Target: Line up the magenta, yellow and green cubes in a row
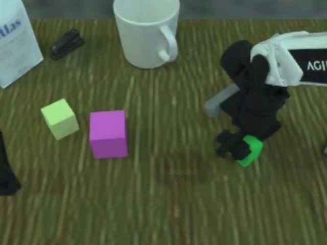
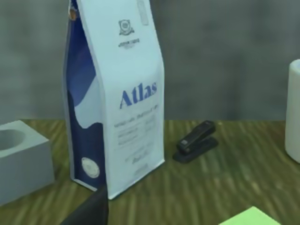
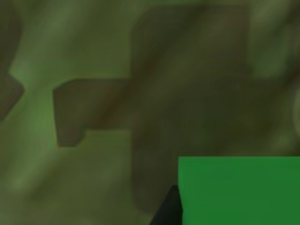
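Right gripper, at about four o'clock on the table, clamped on the small vivid green matte cube and, judging by the shadow beneath in the right wrist view, carrying it clear of the brown-green woven table. Off toward nine o'clock, well apart: the large magenta matte cube, with the pale yellow-lime matte cube just beside it, farther toward nine. Carrying step in hand, probably. Next: travel toward nine o'clock, then a set-down just on the three o'clock side of the magenta cube, in line with both. Left gripper parked at the nine o'clock edge.
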